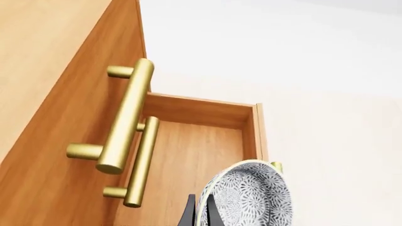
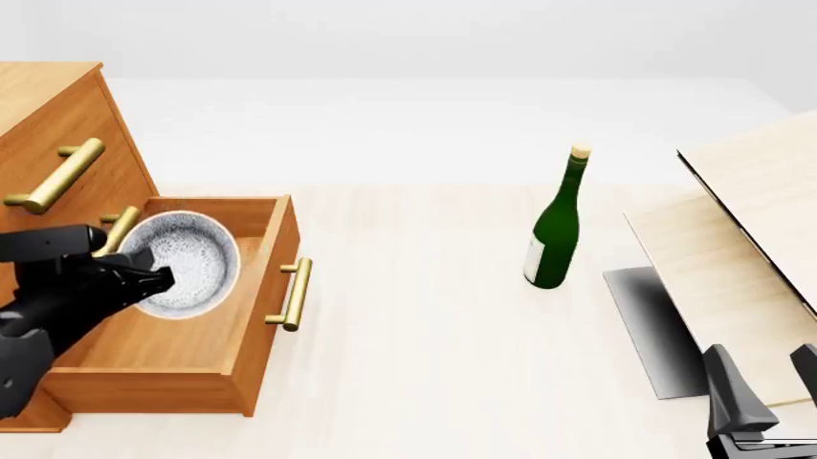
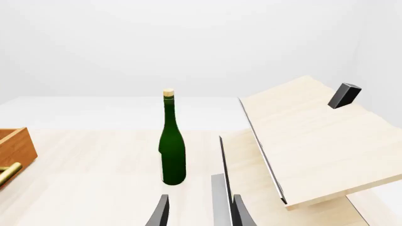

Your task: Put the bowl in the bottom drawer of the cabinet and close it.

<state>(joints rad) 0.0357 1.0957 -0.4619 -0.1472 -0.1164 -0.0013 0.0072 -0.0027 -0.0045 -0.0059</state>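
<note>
The orange-brown cabinet (image 2: 52, 110) stands at the far left, and its bottom drawer (image 2: 179, 339) is pulled out, open side up. My left gripper (image 2: 151, 277) is shut on the rim of the speckled silvery bowl (image 2: 191, 260). It holds the bowl tilted on edge above the drawer's inside. In the left wrist view the bowl (image 1: 251, 195) hangs over the drawer floor (image 1: 195, 155), with the dark fingers (image 1: 188, 212) pinching its rim. My right gripper (image 2: 763, 375) is open at the near right, holding nothing, far from the cabinet.
A tall green bottle (image 2: 556, 225) stands mid-table. Pale wooden boards (image 2: 753, 229) lean at the right over a grey plate (image 2: 651, 316). The brass handles (image 1: 125, 117) of the upper drawers jut out just beside the bowl, and the bottom drawer's handle (image 2: 294, 295) faces the table's middle.
</note>
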